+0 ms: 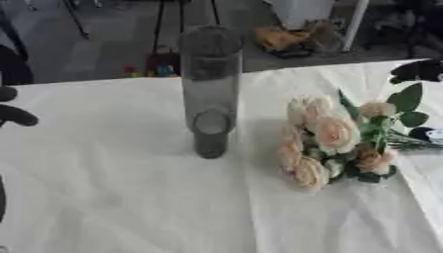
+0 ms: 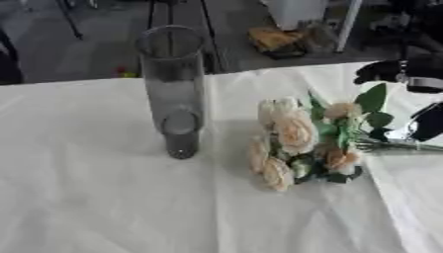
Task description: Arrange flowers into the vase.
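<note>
Cream and peach roses [image 2: 290, 148] lie in a bunch on the white tabletop [image 2: 104, 197], blooms toward the vase, stems [image 2: 402, 146] running off to the right edge. Their long axis goes roughly left to right. Upright just left of them stands a tall smoky glass vase [image 2: 173, 91], apart from the blooms. Right robot hand [image 2: 424, 123] sits at the stem ends; whether it pinches them I cannot tell. Left robot hand [image 1: 13, 116] shows at the left edge, fingers unclear.

smoky grey vase [image 1: 209, 94], peach-cream flowers [image 1: 325, 141], white tablecloth [image 1: 112, 188]
</note>
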